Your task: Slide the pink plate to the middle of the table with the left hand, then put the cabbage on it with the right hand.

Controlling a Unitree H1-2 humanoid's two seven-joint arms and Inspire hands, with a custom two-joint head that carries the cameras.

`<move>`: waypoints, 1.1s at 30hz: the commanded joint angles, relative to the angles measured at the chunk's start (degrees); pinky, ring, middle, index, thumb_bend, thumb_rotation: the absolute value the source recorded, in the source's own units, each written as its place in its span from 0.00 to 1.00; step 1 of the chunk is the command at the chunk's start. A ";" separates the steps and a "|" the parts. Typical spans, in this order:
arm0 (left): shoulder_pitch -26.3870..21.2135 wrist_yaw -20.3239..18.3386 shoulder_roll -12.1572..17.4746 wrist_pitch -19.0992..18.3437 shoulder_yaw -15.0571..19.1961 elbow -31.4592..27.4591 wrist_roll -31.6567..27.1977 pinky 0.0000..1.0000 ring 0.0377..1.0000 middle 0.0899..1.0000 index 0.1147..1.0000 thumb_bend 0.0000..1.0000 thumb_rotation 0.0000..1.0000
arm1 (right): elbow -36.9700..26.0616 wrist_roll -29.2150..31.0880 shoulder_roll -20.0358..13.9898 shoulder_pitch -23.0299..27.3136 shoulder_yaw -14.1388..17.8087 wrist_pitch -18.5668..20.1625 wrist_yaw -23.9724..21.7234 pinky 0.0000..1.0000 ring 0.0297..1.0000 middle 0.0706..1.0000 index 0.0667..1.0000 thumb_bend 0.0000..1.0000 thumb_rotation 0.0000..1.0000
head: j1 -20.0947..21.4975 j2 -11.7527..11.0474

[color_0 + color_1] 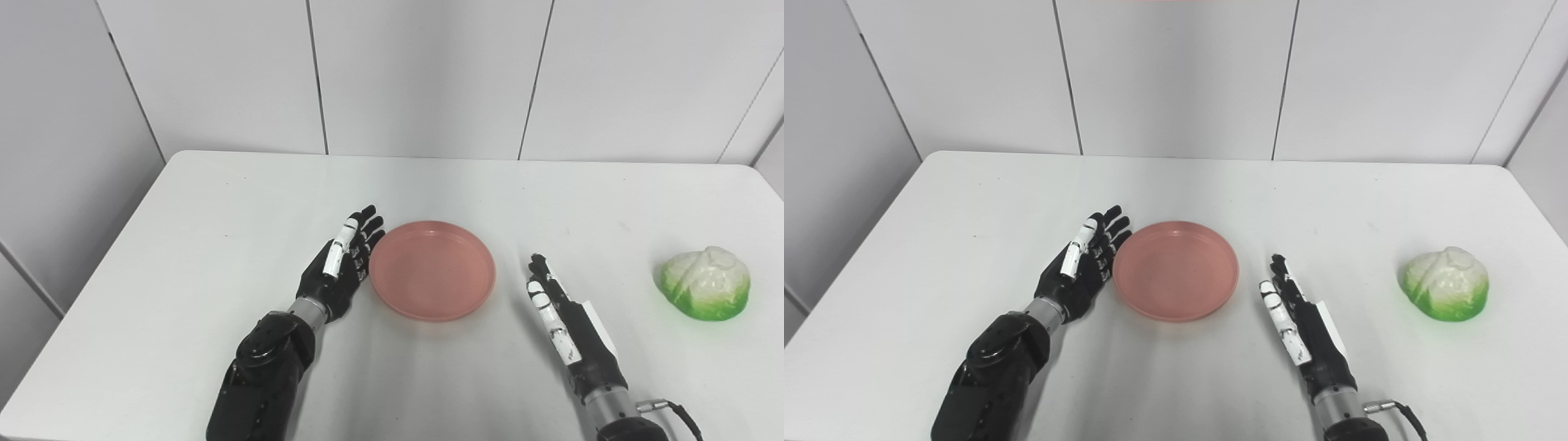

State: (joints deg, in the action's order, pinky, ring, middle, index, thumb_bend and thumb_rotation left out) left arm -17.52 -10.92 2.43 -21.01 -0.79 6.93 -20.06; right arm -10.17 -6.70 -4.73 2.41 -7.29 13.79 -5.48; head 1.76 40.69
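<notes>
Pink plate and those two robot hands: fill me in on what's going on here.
The left hand lies open against the left rim of the pink plate, which sits near the middle of the white table with nothing on it. The right hand is open too, holding nothing, in the gap between plate and cabbage. The cabbage rests untouched far out on the right, so it has yet to go onto the plate.

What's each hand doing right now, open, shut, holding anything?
Left hand: open, fingers extended against the left rim of the pink plate, holding nothing.
Right hand: open, empty, between the plate and the cabbage, touching neither.
</notes>
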 commanded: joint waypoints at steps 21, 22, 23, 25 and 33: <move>3.93 -4.36 -1.00 5.23 0.55 3.48 -1.44 0.98 0.98 0.98 0.96 0.40 1.00 | -3.42 -8.47 -1.20 1.49 -0.06 -2.53 4.13 0.87 0.91 0.92 0.93 0.47 1.00 | 8.81 -0.80; 4.05 -4.53 -1.09 5.66 0.63 3.88 -1.41 0.98 0.98 0.97 0.96 0.40 1.00 | -4.08 -9.79 -1.60 1.68 -0.13 -2.18 4.35 0.86 0.90 0.91 0.92 0.52 1.00 | 9.19 -0.97; 4.16 -4.77 -1.13 6.07 0.74 4.32 -1.45 0.98 0.97 0.97 0.96 0.40 1.00 | -4.99 -11.49 -2.08 1.97 -0.24 -1.78 4.58 0.86 0.90 0.91 0.91 0.55 1.00 | 9.87 -1.19; 4.29 -5.36 -1.12 6.72 0.99 5.09 -1.68 0.98 0.98 0.97 0.96 0.40 1.00 | -7.14 -13.47 -2.33 2.59 0.19 -0.66 4.80 0.85 0.88 0.89 0.89 0.64 0.99 | 10.91 -1.41; 4.75 -8.66 0.42 8.70 1.47 7.12 -2.70 0.97 0.97 0.97 0.96 0.41 1.00 | -15.11 -18.07 -4.83 6.85 2.88 2.15 3.20 0.79 0.85 0.86 0.88 0.88 0.72 | 17.86 -2.38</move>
State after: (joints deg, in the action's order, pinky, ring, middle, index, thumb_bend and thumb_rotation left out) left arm -14.69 -18.81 1.65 -10.98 0.73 11.39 -22.71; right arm -22.20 -24.11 -8.32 6.74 -5.17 16.23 -2.04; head 19.68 38.32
